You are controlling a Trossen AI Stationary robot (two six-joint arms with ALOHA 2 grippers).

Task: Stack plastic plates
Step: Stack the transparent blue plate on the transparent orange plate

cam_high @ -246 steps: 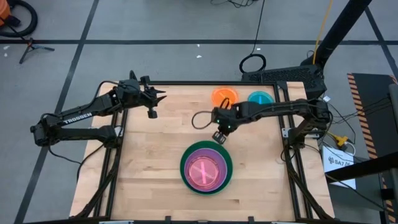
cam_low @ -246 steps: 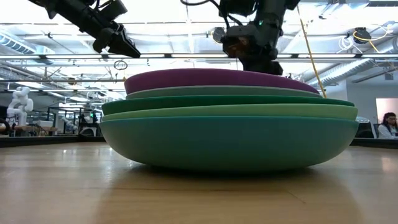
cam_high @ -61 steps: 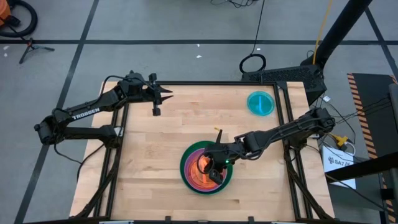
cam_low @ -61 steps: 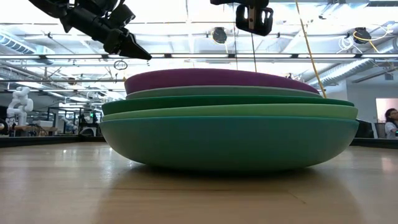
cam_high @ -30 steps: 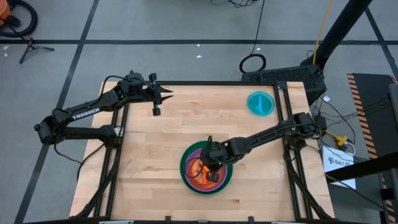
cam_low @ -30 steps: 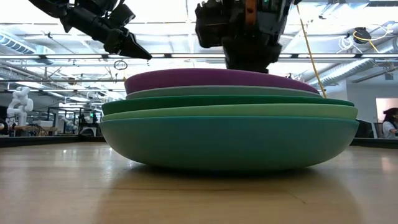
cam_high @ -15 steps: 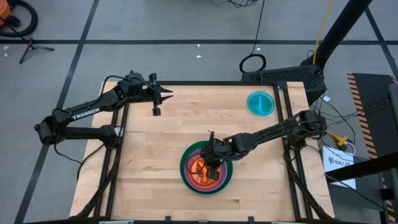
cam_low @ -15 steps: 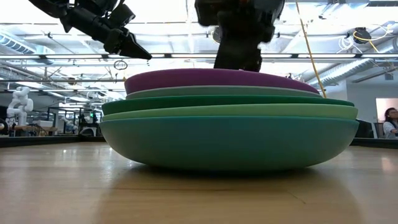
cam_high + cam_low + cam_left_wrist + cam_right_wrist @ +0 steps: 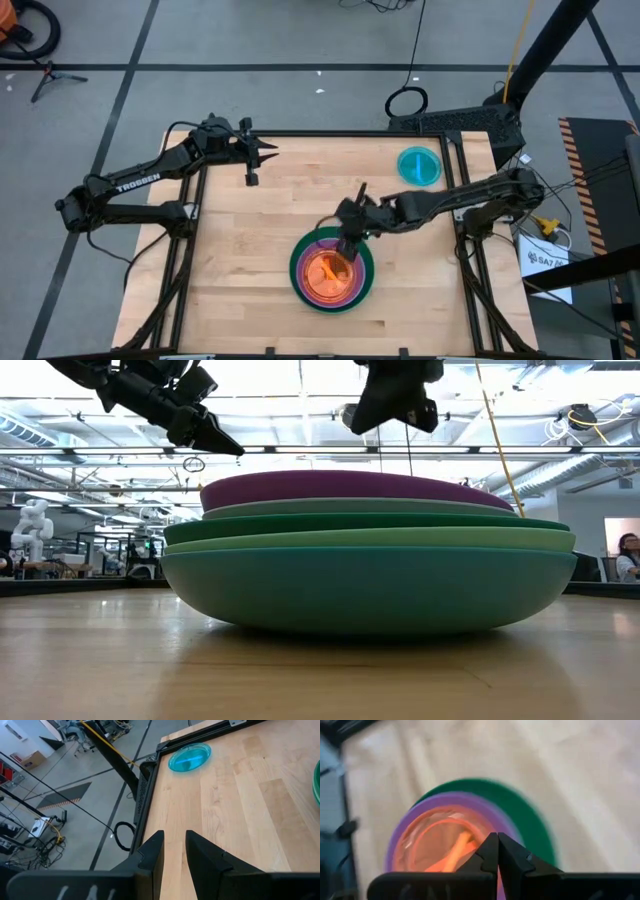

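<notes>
Plastic plates sit nested in one stack (image 9: 331,272) at the table's (image 9: 240,260) near middle, an orange plate (image 9: 328,274) topmost inside a purple rim and a dark green one. The right gripper (image 9: 349,243) hangs just over the stack's far edge, apart from the orange plate, fingers pressed together and empty — its wrist view shows the two tips meeting above the orange dish. One teal plate (image 9: 419,166) lies alone near the far right corner, well apart from the stack. The left gripper (image 9: 262,153) waits over the far left edge, jaws narrowly parted, holding nothing. In the low view the orange plate is hidden behind the purple rim — only stacked edges show.
</notes>
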